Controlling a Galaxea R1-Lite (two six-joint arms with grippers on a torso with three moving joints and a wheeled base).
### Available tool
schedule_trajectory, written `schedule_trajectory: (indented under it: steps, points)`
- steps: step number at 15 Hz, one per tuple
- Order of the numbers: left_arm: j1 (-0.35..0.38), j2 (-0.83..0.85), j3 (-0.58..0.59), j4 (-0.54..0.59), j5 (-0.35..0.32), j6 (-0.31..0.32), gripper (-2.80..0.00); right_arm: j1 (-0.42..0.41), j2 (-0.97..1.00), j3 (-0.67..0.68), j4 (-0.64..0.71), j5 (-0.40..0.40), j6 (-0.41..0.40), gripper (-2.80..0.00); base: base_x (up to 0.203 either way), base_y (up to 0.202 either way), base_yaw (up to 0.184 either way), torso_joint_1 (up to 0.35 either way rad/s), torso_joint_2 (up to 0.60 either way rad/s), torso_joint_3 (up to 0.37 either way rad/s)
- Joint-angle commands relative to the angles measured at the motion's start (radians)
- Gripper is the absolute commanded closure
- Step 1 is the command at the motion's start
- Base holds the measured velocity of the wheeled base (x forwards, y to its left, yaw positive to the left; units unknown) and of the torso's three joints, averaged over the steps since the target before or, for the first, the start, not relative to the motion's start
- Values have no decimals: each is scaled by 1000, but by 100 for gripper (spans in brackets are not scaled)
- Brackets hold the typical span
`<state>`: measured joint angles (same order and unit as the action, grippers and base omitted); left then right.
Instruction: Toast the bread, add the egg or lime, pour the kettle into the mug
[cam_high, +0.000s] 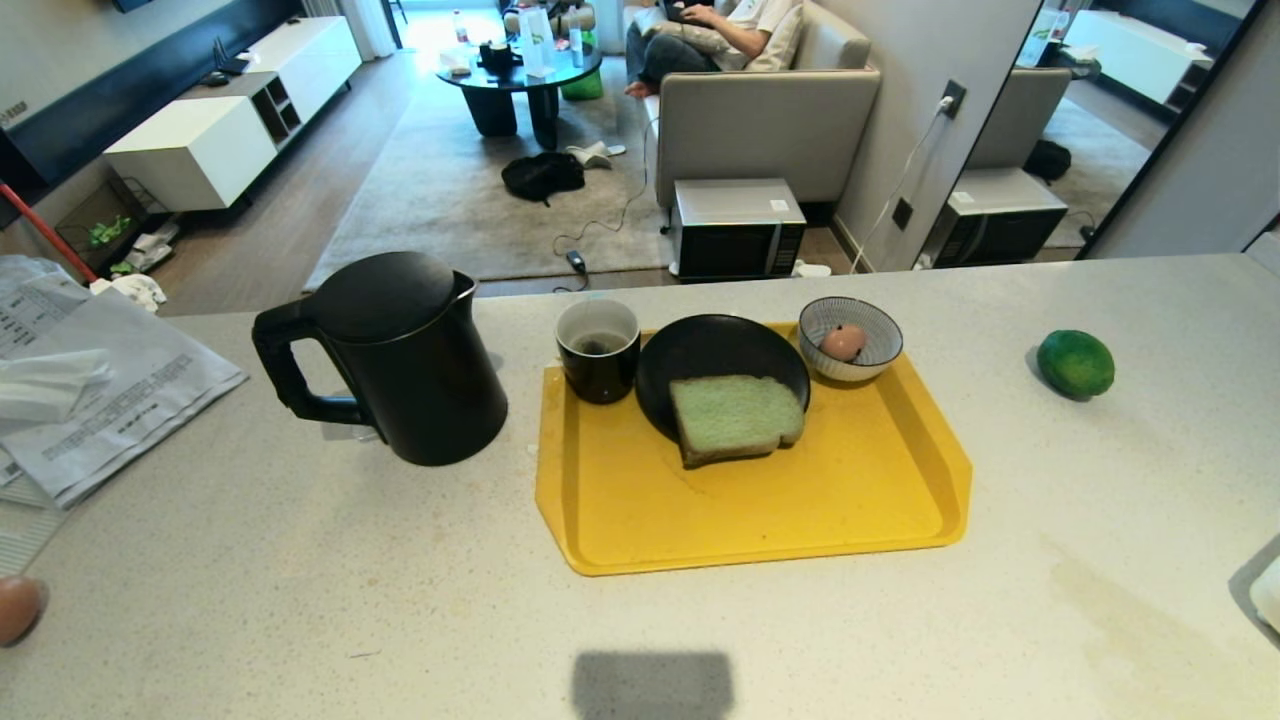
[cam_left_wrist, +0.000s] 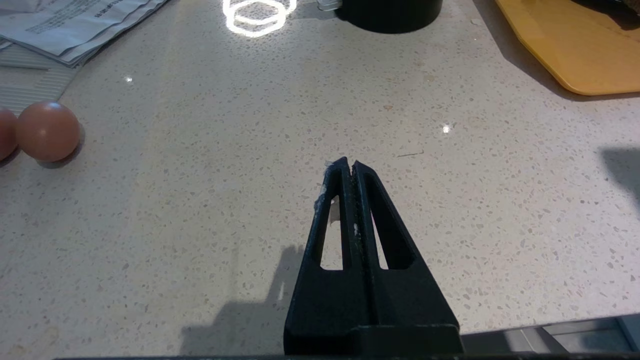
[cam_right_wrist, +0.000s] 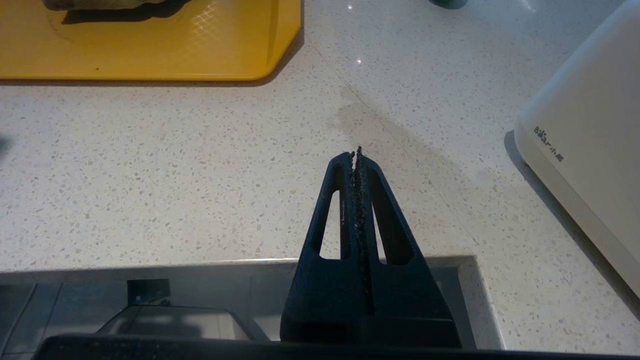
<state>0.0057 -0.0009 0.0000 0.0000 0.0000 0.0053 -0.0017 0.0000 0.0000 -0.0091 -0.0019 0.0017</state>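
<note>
Bread (cam_high: 737, 417): soft, light slice half on the black plate (cam_high: 700, 350) on the yellow tray (cam_high: 860, 500); pinch gently by the crust edge.
Kettle (cam_high: 400, 355): probably heavy; take its loop handle.
Left gripper (cam_left_wrist: 348, 165): pressed together, empty, over bare counter (cam_left_wrist: 200, 200).
Right gripper (cam_right_wrist: 356, 154): likewise closed, empty.

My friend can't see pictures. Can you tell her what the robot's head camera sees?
A yellow tray on a speckled counter holds a black plate with green bread, a black mug and a striped bowl with an egg. A black kettle stands left, a lime right.
</note>
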Motion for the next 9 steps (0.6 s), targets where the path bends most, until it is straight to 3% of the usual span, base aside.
schedule_trajectory:
  steps: [1, 9]
  points:
    - [0, -1, 0, 0, 0, 1, 0, 0, 1, 0, 0, 0, 1, 0, 0, 0, 0, 0, 0, 0]
    - [0, -1, 0, 0, 0, -1, 0, 0, 0, 0, 0, -1, 1, 0, 0, 0, 0, 0, 0, 0]
